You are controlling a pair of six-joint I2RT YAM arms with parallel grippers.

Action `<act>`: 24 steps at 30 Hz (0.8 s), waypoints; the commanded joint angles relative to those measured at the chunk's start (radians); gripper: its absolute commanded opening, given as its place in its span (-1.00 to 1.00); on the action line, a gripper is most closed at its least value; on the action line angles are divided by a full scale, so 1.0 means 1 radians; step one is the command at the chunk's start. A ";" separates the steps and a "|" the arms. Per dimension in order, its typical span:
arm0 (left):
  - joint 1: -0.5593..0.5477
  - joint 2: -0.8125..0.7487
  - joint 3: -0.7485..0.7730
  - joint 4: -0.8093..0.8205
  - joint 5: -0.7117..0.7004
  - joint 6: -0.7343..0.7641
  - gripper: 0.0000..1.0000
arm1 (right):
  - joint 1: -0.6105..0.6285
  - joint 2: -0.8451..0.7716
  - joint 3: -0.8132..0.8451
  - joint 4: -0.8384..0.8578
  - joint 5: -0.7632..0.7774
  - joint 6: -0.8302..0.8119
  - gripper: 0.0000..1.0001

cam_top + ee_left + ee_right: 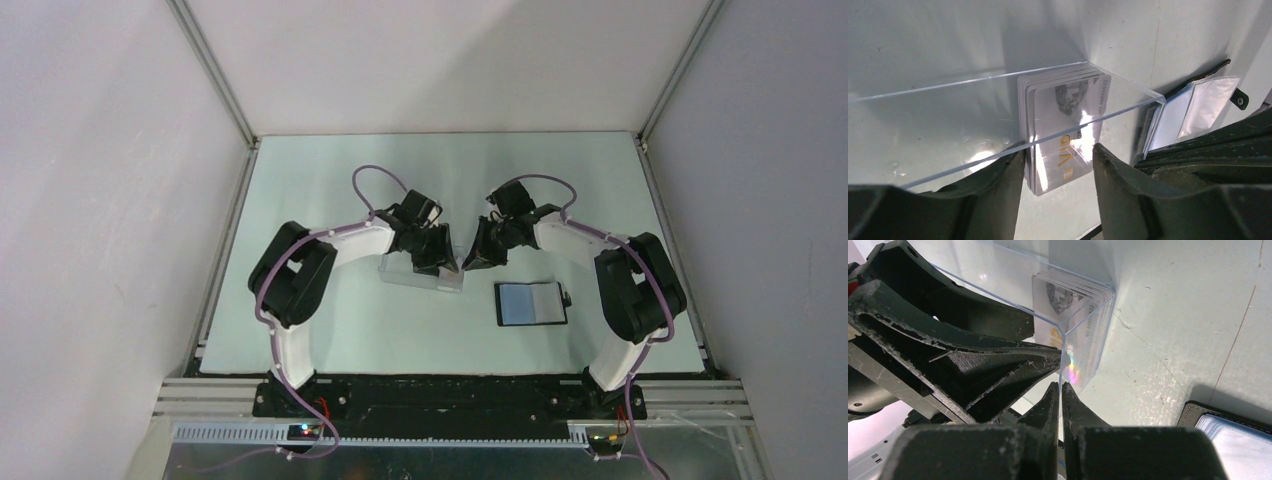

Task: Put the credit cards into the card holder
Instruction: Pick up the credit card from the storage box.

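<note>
Credit cards (1063, 125) stand stacked inside a clear plastic box (998, 115), between the spread fingers of the left gripper (1058, 165). The right gripper (1060, 390), fingers pressed together on the box's end wall, sits opposite; the card holder (531, 303) lies open just beside it.

1. The clear box (998, 125) wall fences your cards (1063, 130); reach them from above.
2. Your left claw (1058, 165) and right claw (1060, 390) crowd that corner.
3. The bench (330, 330) nearer you lies open.
</note>
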 commanded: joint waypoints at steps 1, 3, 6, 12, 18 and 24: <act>-0.009 -0.061 -0.022 0.038 0.013 -0.010 0.18 | 0.007 -0.014 0.039 0.003 -0.034 -0.009 -0.92; -0.008 -0.074 -0.031 0.023 -0.023 -0.006 0.29 | 0.007 -0.015 0.039 0.003 -0.037 -0.011 -0.92; -0.008 -0.100 -0.034 -0.007 -0.074 0.003 0.35 | 0.007 -0.019 0.039 0.002 -0.034 -0.011 -0.92; -0.007 -0.152 -0.027 -0.051 -0.144 0.024 0.33 | 0.007 -0.021 0.039 0.002 -0.035 -0.012 -0.92; -0.008 -0.142 -0.016 -0.062 -0.119 0.033 0.03 | 0.007 -0.018 0.039 0.001 -0.038 -0.011 -0.92; -0.009 -0.117 -0.005 -0.063 -0.110 0.036 -0.13 | 0.007 -0.016 0.039 0.001 -0.041 -0.011 -0.92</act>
